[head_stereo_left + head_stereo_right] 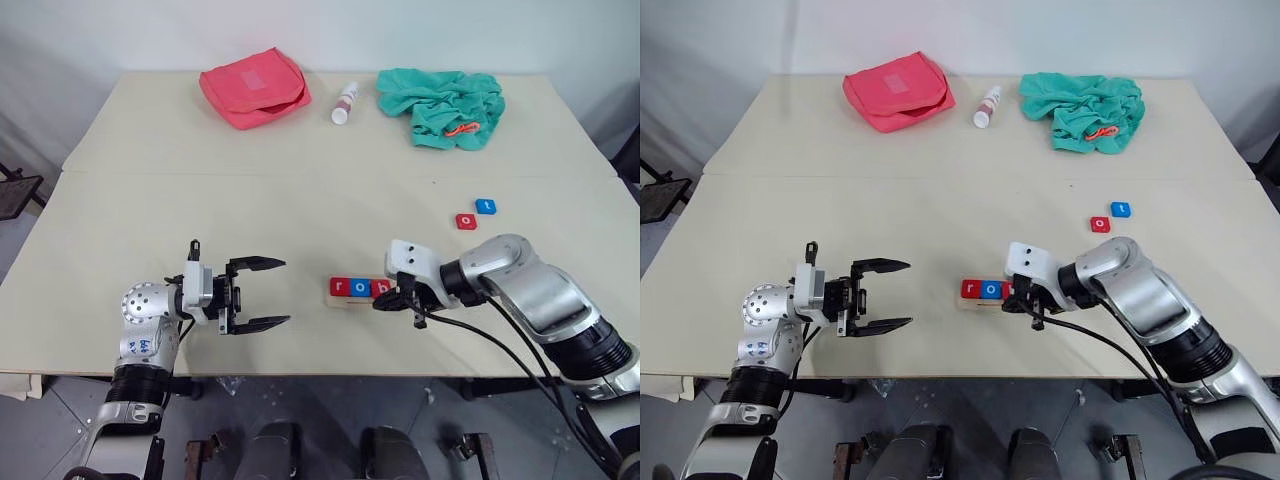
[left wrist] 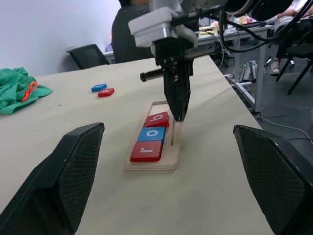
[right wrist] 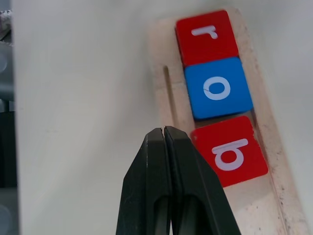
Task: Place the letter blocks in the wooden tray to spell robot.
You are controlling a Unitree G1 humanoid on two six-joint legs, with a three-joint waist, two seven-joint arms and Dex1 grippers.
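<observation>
Near the front edge, wooden tray lies left-right

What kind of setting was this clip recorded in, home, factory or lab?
Most likely a lab or office workroom. Behind the beige table, the left wrist view shows a black office chair, a desk cluttered with cables and a seated person. Plain white walls surround the tabletop.

Lab: office chairs, cabled workbenches
</observation>
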